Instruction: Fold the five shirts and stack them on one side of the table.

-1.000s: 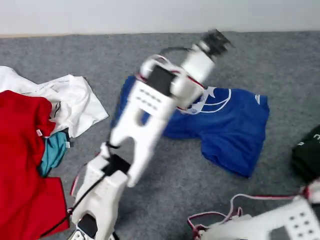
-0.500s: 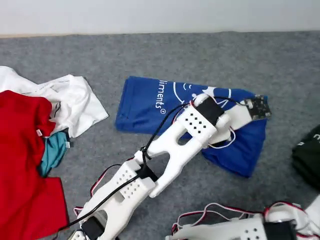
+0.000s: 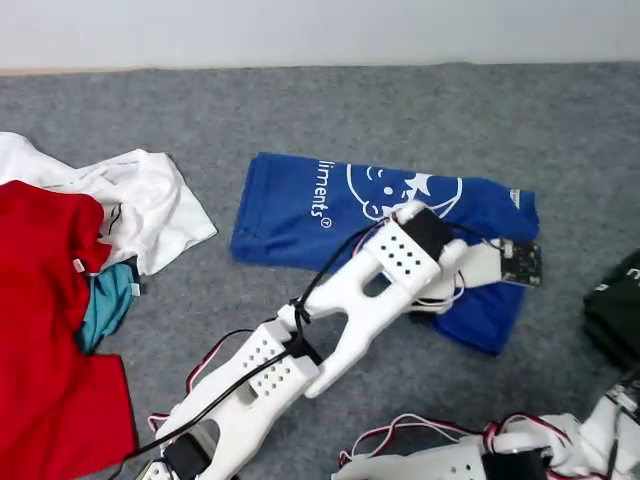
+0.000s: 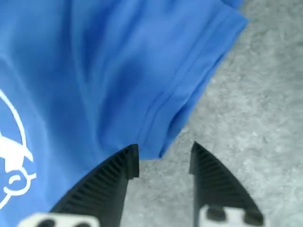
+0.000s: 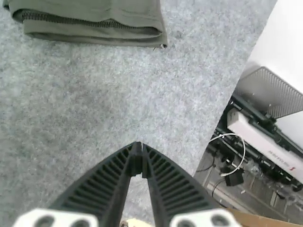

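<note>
Shirts: red shirt (image 3: 40, 300) and white shirt (image 3: 140, 205) sit heaped at the left, while the blue shirt (image 3: 300, 210) lies spread on the bench (image 3: 200, 110), soft and floppy, so it's probably best pinched at the hem. The left claw (image 4: 163, 153) gapes over that hem, and the right claw (image 5: 142, 151) is clenched empty near the folded dark shirt (image 5: 90, 19).

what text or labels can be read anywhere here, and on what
blue shirt: white lettering, only the tail end of a word shows, so no whole word reads.
red shirt: small tag, too small to read.
white box beyond the table edge: print too small to read.
</note>
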Controlling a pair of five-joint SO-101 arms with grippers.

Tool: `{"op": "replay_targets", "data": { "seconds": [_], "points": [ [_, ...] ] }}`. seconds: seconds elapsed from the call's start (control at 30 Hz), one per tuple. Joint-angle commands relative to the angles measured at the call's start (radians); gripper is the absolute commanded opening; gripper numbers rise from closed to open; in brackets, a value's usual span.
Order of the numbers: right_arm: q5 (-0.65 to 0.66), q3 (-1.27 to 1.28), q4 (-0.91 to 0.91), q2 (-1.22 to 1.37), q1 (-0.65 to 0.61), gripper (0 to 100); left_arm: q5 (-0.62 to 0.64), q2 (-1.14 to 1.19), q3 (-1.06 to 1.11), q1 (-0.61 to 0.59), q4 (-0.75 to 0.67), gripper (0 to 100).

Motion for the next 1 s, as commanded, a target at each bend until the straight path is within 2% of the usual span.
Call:
{"op": "replay_targets", "data": {
  "seconds": [0.0,0.37,0.97],
  "points": [
    [0.011,-0.008,-0.022,-0.015,0.008,0.9,-0.034,0.003,-0.008,0.017,0.023,21],
    [0.011,-0.011,-0.091,-0.015,0.016,0.9,-0.063,0.086,-0.008,0.018,-0.049,21],
    [0.011,-0.012,-0.087,-0.015,0.019,0.9,-0.057,0.091,-0.008,0.018,-0.095,0]
  ]
}}
